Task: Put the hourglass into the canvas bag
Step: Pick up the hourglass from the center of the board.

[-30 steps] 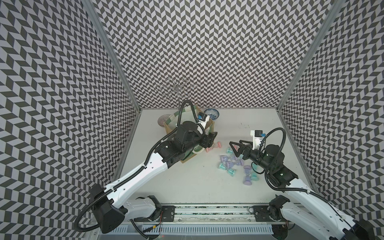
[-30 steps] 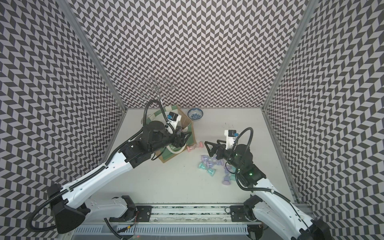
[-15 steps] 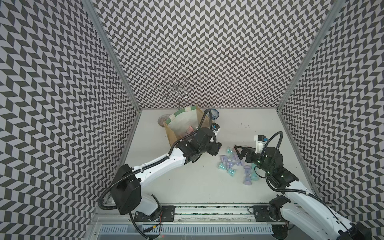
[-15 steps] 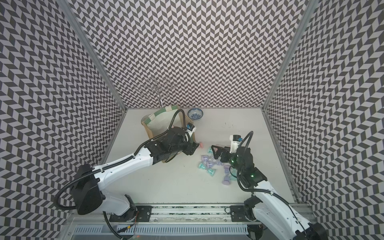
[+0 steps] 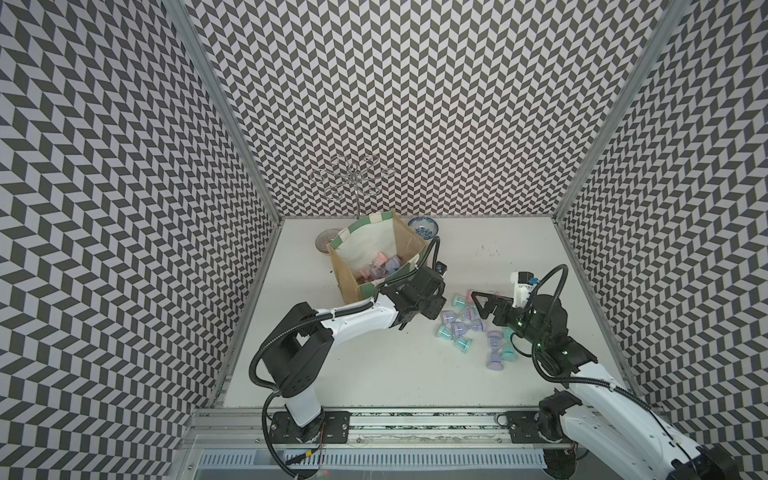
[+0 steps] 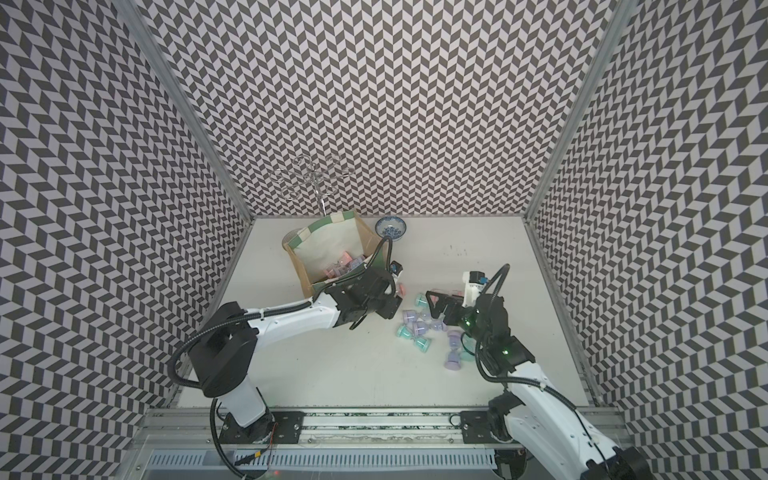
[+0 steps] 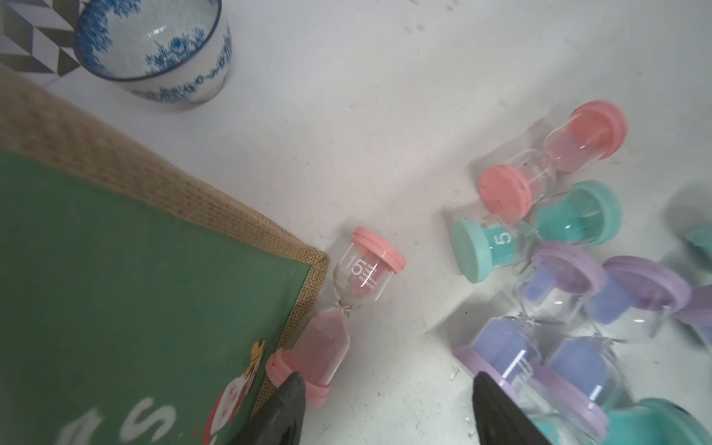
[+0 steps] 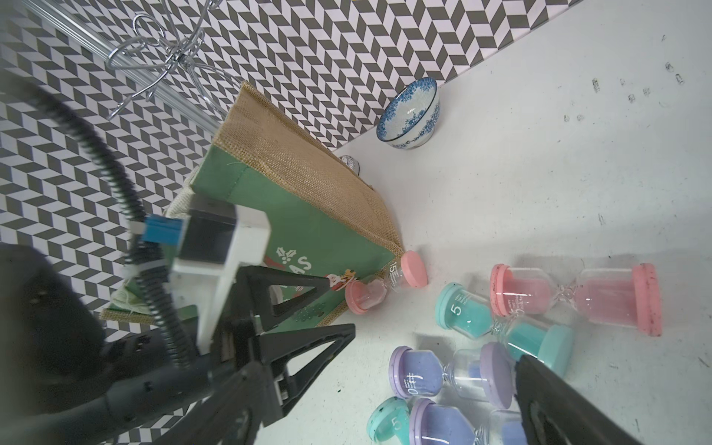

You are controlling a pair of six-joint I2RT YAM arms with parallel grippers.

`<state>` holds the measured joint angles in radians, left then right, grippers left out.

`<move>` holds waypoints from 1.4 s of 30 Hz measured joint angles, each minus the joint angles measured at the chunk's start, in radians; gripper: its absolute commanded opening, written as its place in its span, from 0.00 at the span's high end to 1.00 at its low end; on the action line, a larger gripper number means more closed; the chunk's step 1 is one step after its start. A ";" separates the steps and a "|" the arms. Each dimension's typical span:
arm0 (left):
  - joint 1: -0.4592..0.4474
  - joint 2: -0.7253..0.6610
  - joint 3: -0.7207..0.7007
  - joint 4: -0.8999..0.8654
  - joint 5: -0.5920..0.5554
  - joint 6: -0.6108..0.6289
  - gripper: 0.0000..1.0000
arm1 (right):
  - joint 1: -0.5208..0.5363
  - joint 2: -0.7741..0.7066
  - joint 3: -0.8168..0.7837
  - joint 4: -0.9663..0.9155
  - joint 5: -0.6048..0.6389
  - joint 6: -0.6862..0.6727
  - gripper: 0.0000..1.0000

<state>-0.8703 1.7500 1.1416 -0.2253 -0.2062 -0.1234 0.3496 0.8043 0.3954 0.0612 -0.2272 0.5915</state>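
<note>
Jaws of the left claw [image 7: 385, 412] stand apart, empty; the pink 15-minute hourglass [image 7: 356, 304] lies just beside one fingertip, touching the canvas bag [image 7: 135, 269] at its corner. Right claw [image 5: 482, 309] also spread wide, near purple hourglasses [image 8: 424, 373].

Two arms [image 5: 357, 322], white shells between black joints [image 5: 299, 353], black ribbed cables [image 8: 165, 319], black triangular end effector fingers [image 8: 335, 332], white wrist camera blocks [image 8: 246, 239], blue connectors [image 8: 163, 231], green lights [image 5: 563, 352]

I see hourglasses [image 5: 381, 266] inside the canvas bag [image 5: 348, 279] and one hourglass [image 7: 327, 346] touching its corner. A bowl [image 5: 423, 227] stands behind the bag, the loose pile [image 5: 459, 329] to its right.
</note>
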 measured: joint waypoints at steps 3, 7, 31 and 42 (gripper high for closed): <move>0.000 0.040 0.005 0.005 -0.026 -0.001 0.29 | -0.002 0.000 0.000 0.000 -0.004 0.000 0.01; 0.000 0.085 0.015 0.017 -0.056 -0.002 0.25 | -0.006 0.000 -0.001 0.004 -0.008 0.000 0.01; 0.022 0.198 0.049 0.048 -0.056 -0.077 0.30 | -0.006 0.002 -0.015 0.033 -0.026 0.001 0.01; 0.021 0.142 -0.058 0.055 -0.031 -0.119 0.39 | -0.008 0.008 -0.019 0.047 -0.033 0.001 0.01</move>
<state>-0.8497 1.8915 1.0840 -0.1707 -0.2367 -0.2420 0.3416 0.8127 0.3767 0.1078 -0.2604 0.5922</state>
